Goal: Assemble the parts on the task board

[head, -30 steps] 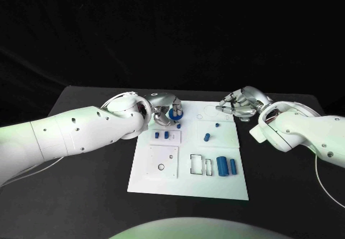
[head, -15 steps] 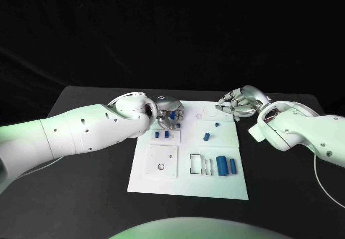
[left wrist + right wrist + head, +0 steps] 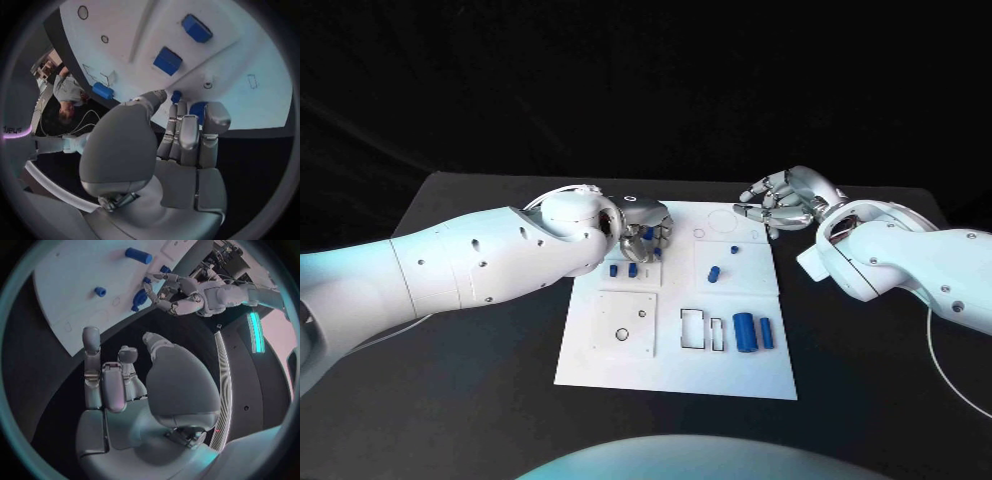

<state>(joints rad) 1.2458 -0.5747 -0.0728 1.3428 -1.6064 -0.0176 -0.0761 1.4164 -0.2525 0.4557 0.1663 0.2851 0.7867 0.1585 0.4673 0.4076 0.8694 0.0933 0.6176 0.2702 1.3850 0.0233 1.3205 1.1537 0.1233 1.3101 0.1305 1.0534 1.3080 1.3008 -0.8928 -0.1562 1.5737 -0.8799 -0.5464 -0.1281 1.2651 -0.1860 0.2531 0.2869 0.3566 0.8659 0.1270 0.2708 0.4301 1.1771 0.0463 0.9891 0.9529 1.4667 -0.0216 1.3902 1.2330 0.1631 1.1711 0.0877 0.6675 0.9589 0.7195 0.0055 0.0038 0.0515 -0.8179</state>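
Observation:
The white task board (image 3: 678, 375) lies in the middle of the black table. My left hand (image 3: 643, 232) hovers low over its far left part with its fingers part open over a blue part (image 3: 648, 233). That part peeks out behind the fingertips (image 3: 199, 109) in the left wrist view and shows in the right wrist view as a blue part (image 3: 139, 299) on the board beside my left hand (image 3: 181, 292). My right hand (image 3: 783, 205) hangs above the board's far right corner, fingers curled and holding nothing; in its own wrist view the right hand (image 3: 125, 385) is also without a part.
Two small blue blocks (image 3: 625, 269) stand just before my left hand, and small blue pegs (image 3: 715, 272) sit mid-board. Two blue cylinders (image 3: 754, 332) lie beside outlined slots (image 3: 692, 328) near the front. A square plate (image 3: 627, 323) with holes is at front left.
My left hand has turned and sunk closer to the board with the blue part under its fingers. My right hand has hardly moved.

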